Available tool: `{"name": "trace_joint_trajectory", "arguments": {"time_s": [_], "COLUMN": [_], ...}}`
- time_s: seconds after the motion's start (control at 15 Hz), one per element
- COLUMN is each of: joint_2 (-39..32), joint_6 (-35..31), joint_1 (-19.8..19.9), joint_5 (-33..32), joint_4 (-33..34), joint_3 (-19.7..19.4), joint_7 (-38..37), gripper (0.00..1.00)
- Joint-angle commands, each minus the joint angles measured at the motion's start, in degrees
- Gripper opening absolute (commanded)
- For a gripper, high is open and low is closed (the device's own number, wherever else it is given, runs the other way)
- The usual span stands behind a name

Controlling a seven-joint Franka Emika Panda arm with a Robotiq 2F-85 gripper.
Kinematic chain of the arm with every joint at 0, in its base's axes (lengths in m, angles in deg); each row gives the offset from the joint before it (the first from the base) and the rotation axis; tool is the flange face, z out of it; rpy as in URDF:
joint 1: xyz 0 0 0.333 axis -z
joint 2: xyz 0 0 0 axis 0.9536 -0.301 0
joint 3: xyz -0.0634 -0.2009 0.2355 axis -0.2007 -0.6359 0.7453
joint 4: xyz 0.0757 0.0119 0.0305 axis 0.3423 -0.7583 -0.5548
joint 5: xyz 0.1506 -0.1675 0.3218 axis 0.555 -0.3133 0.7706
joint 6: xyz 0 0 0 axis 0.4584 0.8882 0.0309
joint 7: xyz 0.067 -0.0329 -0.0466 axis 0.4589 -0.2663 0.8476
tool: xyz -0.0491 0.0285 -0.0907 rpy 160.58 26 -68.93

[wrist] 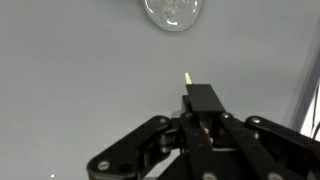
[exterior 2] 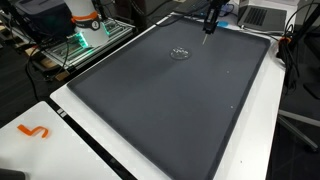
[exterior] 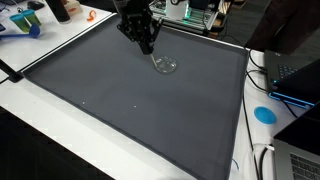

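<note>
One thin stick [wrist: 187, 77] is pinched in the fingers [wrist: 205, 100], closed narrow on it and hovering near the glass dish [wrist: 172, 12] on the dark mat [exterior: 130, 110]. Carrying stage, I'd judge; the next move calls for lining the tip up over the dish.

A clear round dish [wrist: 172, 12] is cut off by the wrist view's edge at 12 o'clock, the gripper [wrist: 203, 105] loses its linkage at 6 o'clock, and the pale stick [wrist: 187, 75] pinched in its jaws is small but still recognizable.
</note>
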Motion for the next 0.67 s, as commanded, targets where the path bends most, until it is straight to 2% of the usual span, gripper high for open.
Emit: {"name": "trace_joint_trajectory", "arguments": {"time_s": [0.0,0.6], "joint_2": [6.3,13.1], "joint_6": [-3.5,-5.1], "joint_1": [3.1,5.9], "joint_5": [6.1,19.3], "joint_4": [-9.5,-20.0], "joint_3": [0.8,-0.3], "joint_7": [8.3,25.2], "gripper": [0.03,0.03]}}
